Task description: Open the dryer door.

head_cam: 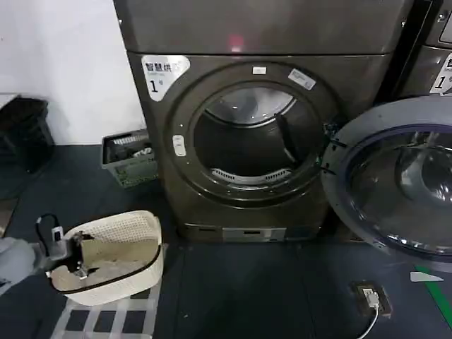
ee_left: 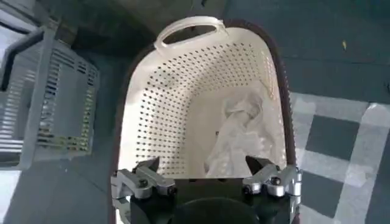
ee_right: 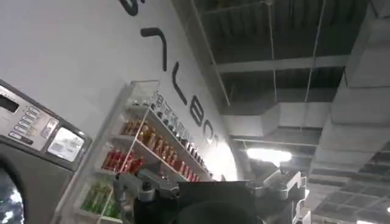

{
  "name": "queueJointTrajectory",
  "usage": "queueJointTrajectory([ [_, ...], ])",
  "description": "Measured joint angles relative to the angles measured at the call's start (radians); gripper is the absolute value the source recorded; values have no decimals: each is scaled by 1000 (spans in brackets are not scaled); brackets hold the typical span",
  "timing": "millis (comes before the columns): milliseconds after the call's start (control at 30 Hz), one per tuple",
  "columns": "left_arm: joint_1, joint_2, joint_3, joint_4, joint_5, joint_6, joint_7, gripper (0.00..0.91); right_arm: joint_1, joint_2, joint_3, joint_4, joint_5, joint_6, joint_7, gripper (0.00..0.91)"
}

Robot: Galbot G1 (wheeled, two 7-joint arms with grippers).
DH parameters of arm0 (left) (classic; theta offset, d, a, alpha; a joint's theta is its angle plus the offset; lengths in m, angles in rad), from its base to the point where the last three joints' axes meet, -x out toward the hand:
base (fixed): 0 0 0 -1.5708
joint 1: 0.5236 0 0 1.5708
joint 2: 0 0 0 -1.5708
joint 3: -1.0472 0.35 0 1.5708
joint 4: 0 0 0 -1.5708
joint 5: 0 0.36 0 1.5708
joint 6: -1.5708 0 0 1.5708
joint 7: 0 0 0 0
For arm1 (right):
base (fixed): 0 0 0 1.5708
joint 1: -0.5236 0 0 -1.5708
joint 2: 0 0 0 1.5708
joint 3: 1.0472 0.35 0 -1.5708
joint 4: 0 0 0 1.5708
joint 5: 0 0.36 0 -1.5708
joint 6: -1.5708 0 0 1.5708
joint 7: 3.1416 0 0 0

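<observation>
Nearest, the left gripper (ee_left: 207, 182) hovers with fingers spread above the white laundry basket (head_cam: 120, 254) while the right gripper (ee_right: 210, 189), also spread, points ceilingward; beyond, the dryer door (head_cam: 395, 180) hangs fully open right of the dryer (head_cam: 254, 134), probably heavy, rigid, best held by its slippery chrome rim.

Dim, soft-focus scene; red glare spot on dryer (head_cam: 236, 106) top panel; bright ceiling lamp (ee_right: 268, 155) overhead; door glass (head_cam: 406, 187) reflective.
</observation>
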State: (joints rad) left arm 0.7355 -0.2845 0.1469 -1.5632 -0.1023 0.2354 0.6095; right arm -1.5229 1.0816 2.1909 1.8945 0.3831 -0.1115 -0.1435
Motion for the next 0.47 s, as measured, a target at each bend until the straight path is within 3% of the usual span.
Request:
queueJointTrajectory([
  [467,-1,4,6,37,34,-15,24,907,-11,-5,19,8,3,4,-4,907],
])
